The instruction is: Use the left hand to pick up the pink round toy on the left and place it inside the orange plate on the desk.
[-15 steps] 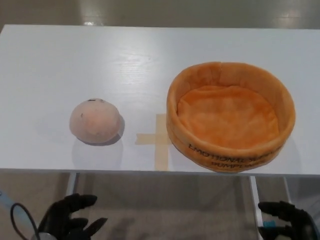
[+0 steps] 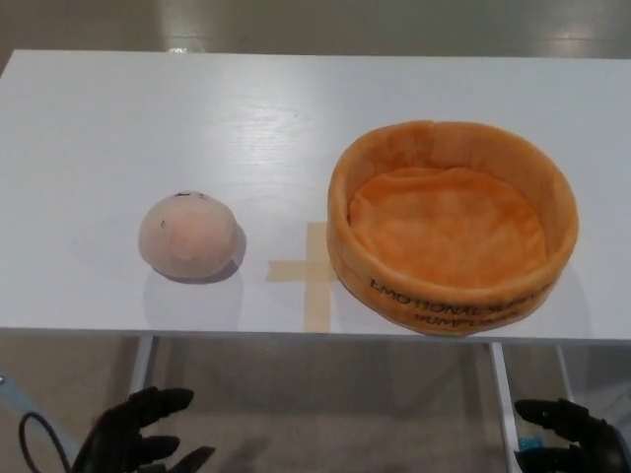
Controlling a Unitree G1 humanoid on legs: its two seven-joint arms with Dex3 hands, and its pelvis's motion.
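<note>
So the only writing anywhere is on the orange plush plate, really more of a soft round basket. It has black lettering along the front wall, right side up from the head camera. The top line looks like "EMOTIONAL" plus another word that's too blurry to read, and the second line looks like "DUMPLING" or close, can't be sure.

The pink round toy sits on the white desk left of the plate, well apart from it, with a tan tape cross between them. There's a small dark mark on top of the toy.

Compared with half a second ago, the toy and plate haven't budged. The left hand is low in the bottom left corner, below the desk edge, fingers spread and empty, roughly where it was. The right hand only peeks in bottom right, fingers curled, can't tell if it's closed.
</note>
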